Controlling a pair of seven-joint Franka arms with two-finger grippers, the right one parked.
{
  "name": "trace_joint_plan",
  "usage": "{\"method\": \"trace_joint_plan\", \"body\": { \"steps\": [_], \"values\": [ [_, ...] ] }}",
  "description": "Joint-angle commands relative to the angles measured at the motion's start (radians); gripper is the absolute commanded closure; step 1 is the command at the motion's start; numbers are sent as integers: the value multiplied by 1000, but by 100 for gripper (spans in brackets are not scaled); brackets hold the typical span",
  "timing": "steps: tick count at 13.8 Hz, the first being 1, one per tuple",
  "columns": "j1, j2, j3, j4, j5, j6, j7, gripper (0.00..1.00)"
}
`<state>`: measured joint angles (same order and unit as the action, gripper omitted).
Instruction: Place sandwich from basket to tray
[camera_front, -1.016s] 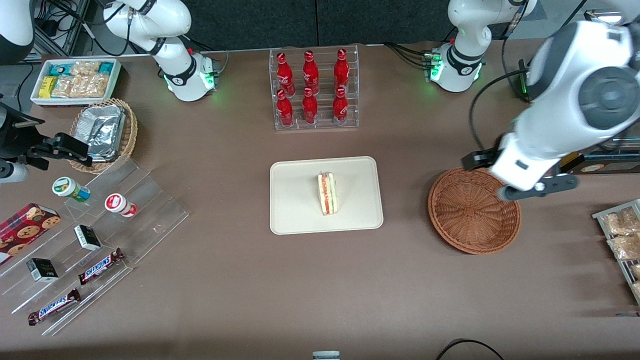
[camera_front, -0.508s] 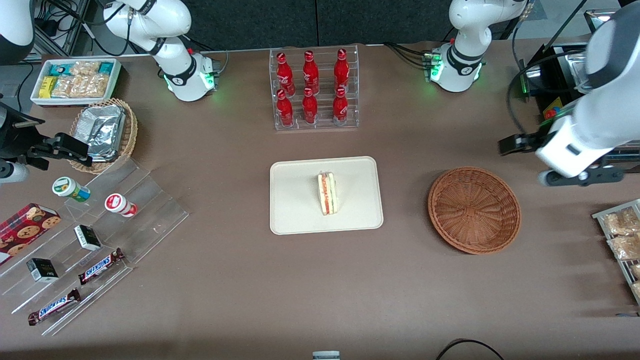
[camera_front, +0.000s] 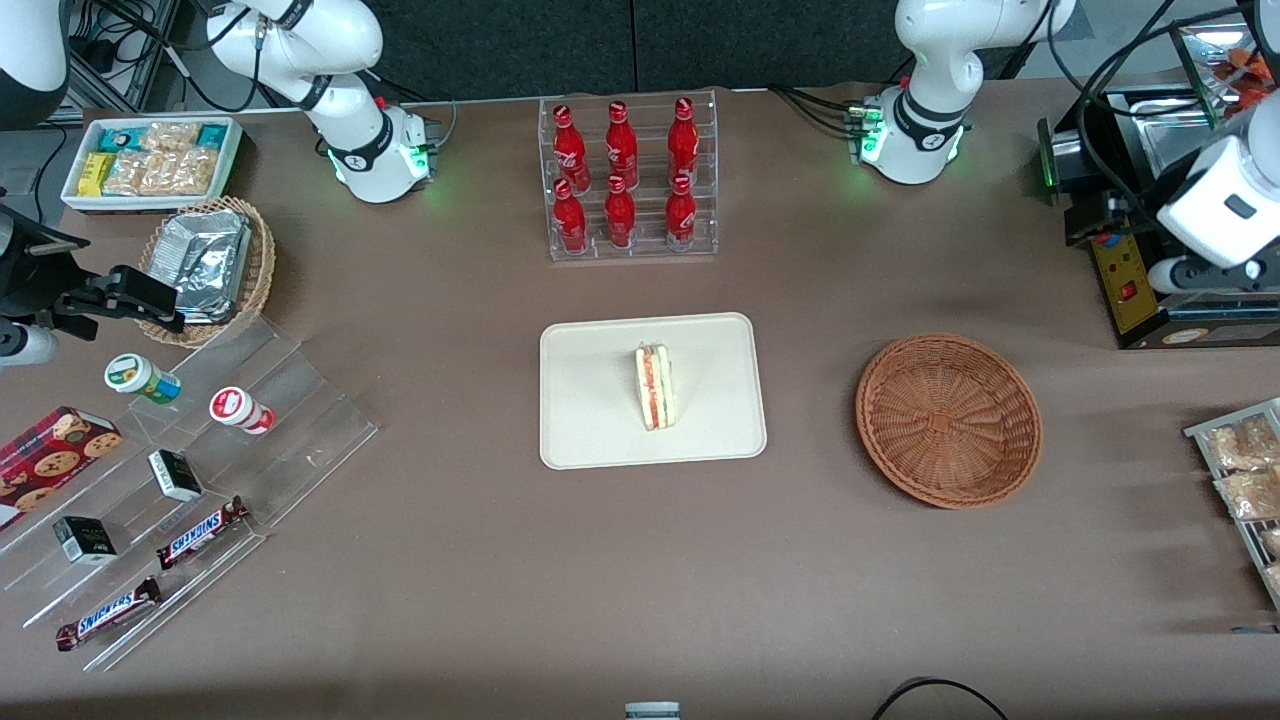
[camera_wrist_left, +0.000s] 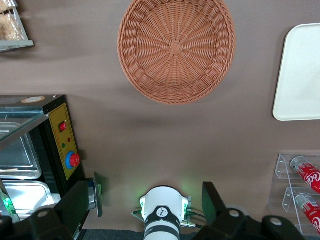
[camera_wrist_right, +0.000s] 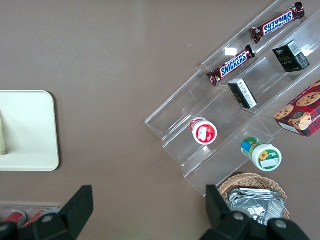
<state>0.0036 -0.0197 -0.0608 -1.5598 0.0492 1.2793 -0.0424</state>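
Pale bread and red, orange and green filling layers mark the sandwich (camera_front: 655, 387), which is seen standing on the cream tray (camera_front: 590, 440), near the tray's middle. The gripper (camera_wrist_left: 145, 212) is held high at the working arm's end of the table, above the black appliance (camera_front: 1130, 280) with the yellow panel, well apart from the sandwich. Its fingers (camera_wrist_left: 80, 205) are seen spread wide, with nothing between them.

Between gripper and tray the reddish-brown wicker basket (camera_front: 948, 420) is found, with nothing inside it; bare woven bottom is shown in the left wrist view (camera_wrist_left: 176, 49). A strip of bare brown table (camera_front: 810, 400) separates the basket from the tray's rounded rim. Open tray surface is left all round the sandwich, more toward the parked arm's end.

Farther from the front camera than the tray, a clear rack of red bottles (camera_front: 625, 180) is placed, with a gap of table between. Nearer the camera than tray and basket, a wide stretch of brown surface is seen. Packets on a rack (camera_front: 1240, 470) lie at the table's edge beside the basket.
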Motion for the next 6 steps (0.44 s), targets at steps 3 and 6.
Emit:
{"method": "trace_joint_plan", "body": {
  "steps": [3, 6],
  "values": [
    [-47, 16, 52, 6, -35, 31, -2, 0],
    [-48, 41, 48, 52, -35, 19, 12, 0]
  ]
}}
